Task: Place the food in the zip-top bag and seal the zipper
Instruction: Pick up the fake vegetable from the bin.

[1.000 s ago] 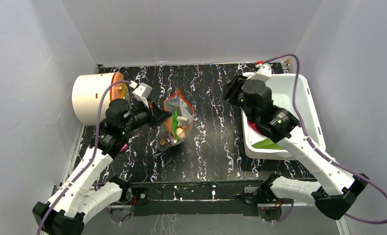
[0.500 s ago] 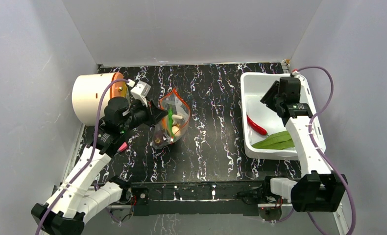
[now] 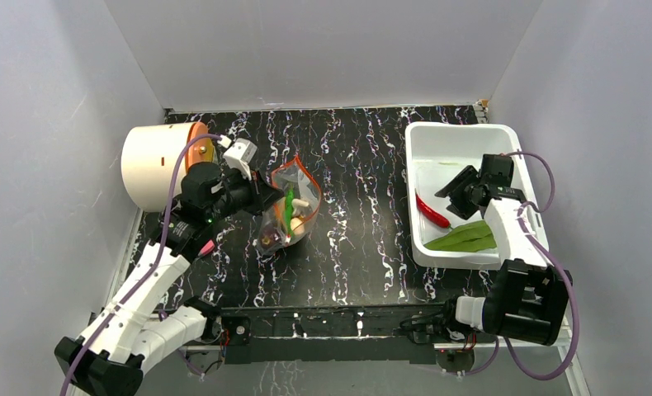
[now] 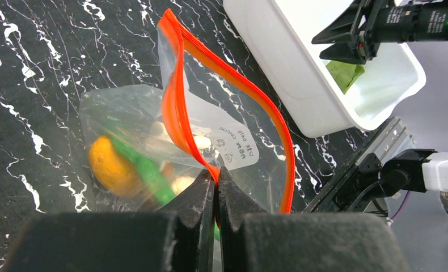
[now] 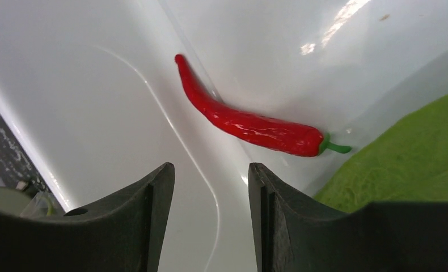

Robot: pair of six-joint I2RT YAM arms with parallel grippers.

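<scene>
Now, your left gripper [image 4: 216,178] is pinched tight on the bag's [image 4: 233,122] orange zipper [image 4: 179,113] in the middle of the table, and the bag's mouth is open. Inside you see an orange [image 4: 109,167], a green pepper [image 4: 145,170] and a whitish piece [image 4: 201,140]. Your right gripper [image 5: 210,170] hangs half open, holding nothing, just above the red chilli [image 5: 250,127] in the white bin [image 5: 68,85].

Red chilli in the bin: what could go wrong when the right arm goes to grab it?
1. The red chilli lies in the crease at the wall of the white bin; the right fingers may strike the wall or slip off.
2. The left fingers pinch only one spot of the zipper of the zip-top bag; the mouth could sag or pull free.
</scene>
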